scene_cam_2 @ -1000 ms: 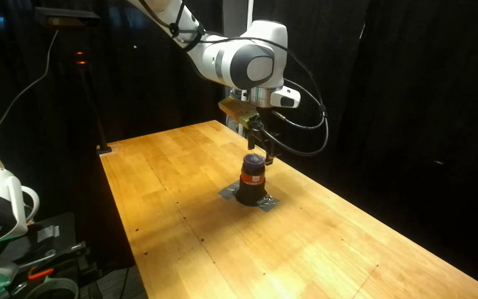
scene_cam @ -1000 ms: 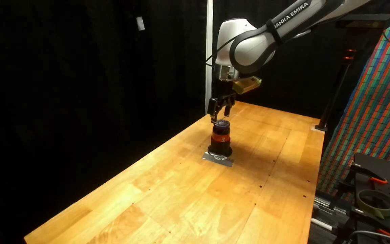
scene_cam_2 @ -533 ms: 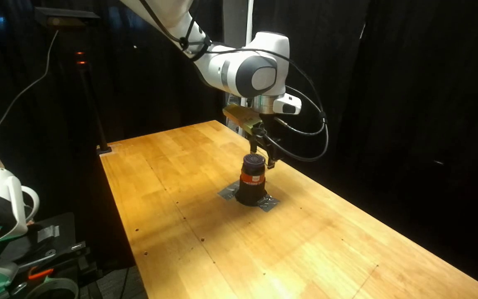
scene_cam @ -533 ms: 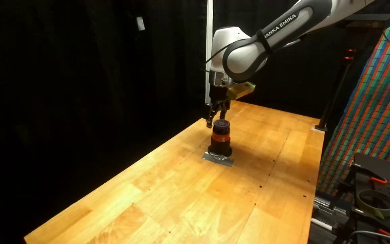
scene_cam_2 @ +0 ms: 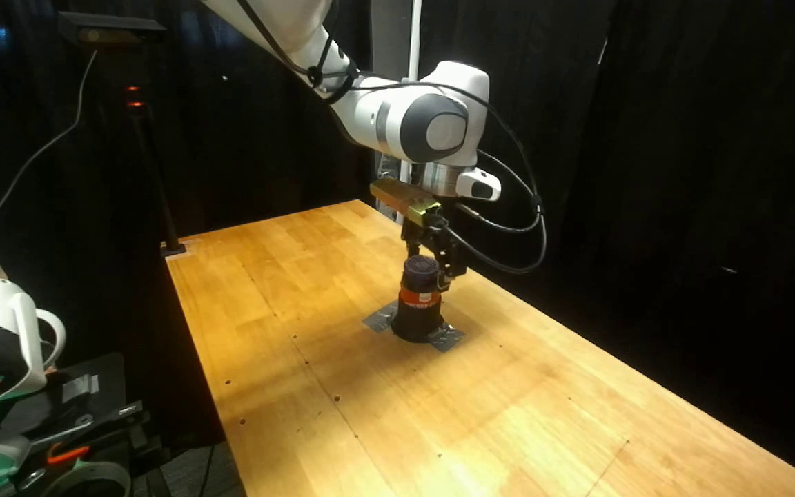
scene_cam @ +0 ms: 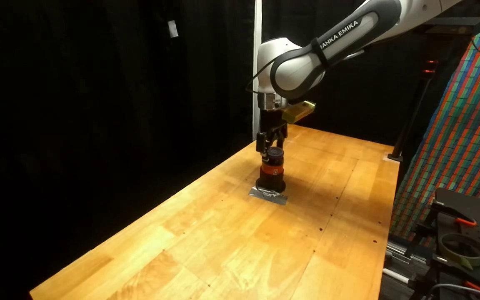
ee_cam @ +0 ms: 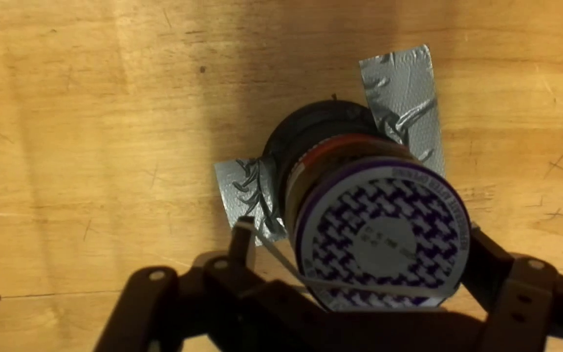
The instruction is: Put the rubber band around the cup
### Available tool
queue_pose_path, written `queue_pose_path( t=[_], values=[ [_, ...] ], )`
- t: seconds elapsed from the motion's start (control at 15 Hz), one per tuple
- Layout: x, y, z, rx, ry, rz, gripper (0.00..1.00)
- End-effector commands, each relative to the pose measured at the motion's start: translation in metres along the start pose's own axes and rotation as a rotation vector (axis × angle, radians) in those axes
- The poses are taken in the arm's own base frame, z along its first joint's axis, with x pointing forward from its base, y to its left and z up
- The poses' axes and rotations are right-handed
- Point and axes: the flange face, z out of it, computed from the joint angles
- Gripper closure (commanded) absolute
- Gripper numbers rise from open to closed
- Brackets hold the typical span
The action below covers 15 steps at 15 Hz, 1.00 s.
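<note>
The cup [ee_cam: 384, 239] is a short jar with a purple-and-white patterned lid, an orange band and a black base. It stands on the table in both exterior views [scene_cam: 272, 171] [scene_cam_2: 419, 298]. My gripper [ee_cam: 360, 225] is open, its fingers apart on either side of the lid. In both exterior views the gripper [scene_cam: 273, 151] [scene_cam_2: 429, 268] is low over the cup, one fingertip beside its upper side. The pale rubber band [ee_cam: 337, 284] loops over the left finger's tip in the wrist view and runs across the lid towards the right finger. Its far end is hidden.
Silver tape strips [ee_cam: 401, 93] fix the black base to the wooden table [scene_cam: 244, 250]. A black post [scene_cam: 411, 112] stands at the table's far corner. A side cart [scene_cam: 465, 204] with a tape roll [scene_cam: 463, 250] stands beside the table. Black curtains hang behind.
The gripper has come down from above the cup to the level of its lid, first shifting left and then slightly right in an exterior view. The cup's base has stayed in place.
</note>
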Motion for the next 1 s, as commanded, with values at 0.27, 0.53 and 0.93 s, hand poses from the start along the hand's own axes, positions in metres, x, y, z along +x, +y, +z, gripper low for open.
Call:
queue_pose_path(
  t=[0.27,0.53,0.93],
  values=[
    [-0.020,0.013,-0.019,-0.015,-0.059,-0.038,0.00],
    [-0.027,0.016,-0.015,-0.006,-0.072,-0.049,0.00],
    [-0.041,0.021,-0.021,0.001,-0.081,-0.086,0.00]
  ],
)
